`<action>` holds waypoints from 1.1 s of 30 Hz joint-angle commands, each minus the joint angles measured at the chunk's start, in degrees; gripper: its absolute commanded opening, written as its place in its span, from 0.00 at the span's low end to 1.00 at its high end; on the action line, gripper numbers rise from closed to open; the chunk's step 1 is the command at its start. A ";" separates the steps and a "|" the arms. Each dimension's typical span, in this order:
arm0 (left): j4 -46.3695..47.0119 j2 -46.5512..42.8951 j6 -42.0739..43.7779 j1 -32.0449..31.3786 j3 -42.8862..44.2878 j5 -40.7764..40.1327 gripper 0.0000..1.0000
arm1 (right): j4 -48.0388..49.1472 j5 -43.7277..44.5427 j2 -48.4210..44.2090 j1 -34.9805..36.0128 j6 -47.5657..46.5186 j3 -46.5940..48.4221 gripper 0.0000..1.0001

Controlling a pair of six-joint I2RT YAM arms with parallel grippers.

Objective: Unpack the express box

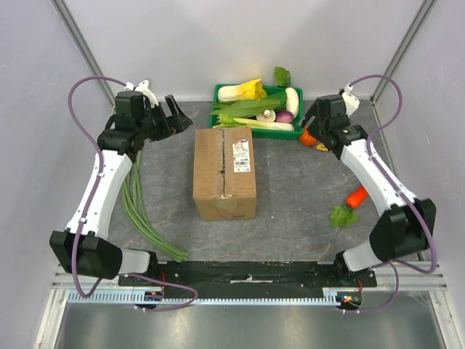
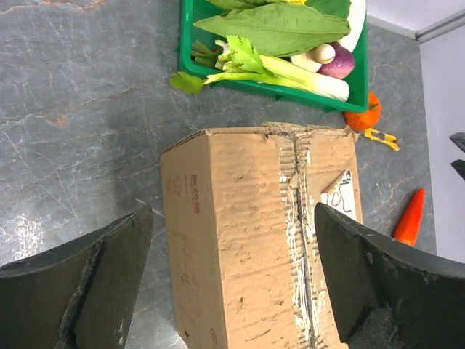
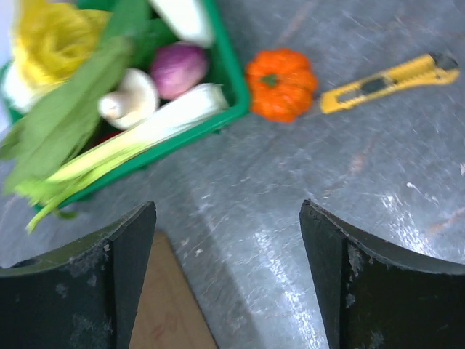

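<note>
The express box [image 1: 224,173], a brown cardboard carton with a white label, lies shut in the middle of the table. Its flaps are closed along a torn centre seam. In the left wrist view the express box [image 2: 254,240] shows between and beyond the fingers. My left gripper [image 1: 174,115] is open and empty, above the table left of the box's far end. My right gripper [image 1: 309,118] is open and empty, right of the box's far end, above the table near a yellow box cutter [image 3: 389,81]. A corner of the express box [image 3: 163,305] shows low in the right wrist view.
A green tray [image 1: 218,93] of vegetables stands behind the box. A small orange pumpkin [image 3: 280,83] lies beside the cutter. A carrot [image 1: 355,196] and a lettuce leaf [image 1: 342,216] lie at the right. Long green beans [image 1: 142,211] lie at the left under my left arm.
</note>
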 commanded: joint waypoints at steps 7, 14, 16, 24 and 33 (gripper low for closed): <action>-2.02 4.37 3.85 0.78 4.35 -1.30 0.95 | -10.61 7.03 19.64 -8.30 14.49 15.72 0.78; -1.84 4.19 4.03 1.31 2.59 -0.95 0.94 | -11.23 10.66 33.25 -12.06 0.78 27.16 0.61; -1.58 4.28 4.03 1.31 2.24 -0.69 0.94 | -11.40 8.38 35.90 -13.39 -3.18 29.98 0.44; -1.58 4.63 4.90 1.66 1.62 -0.34 0.94 | -11.49 0.20 43.47 -19.37 -11.26 32.54 0.24; -1.75 5.25 5.52 1.75 0.57 0.89 0.93 | -11.41 -2.78 45.67 -19.55 -22.16 28.68 0.25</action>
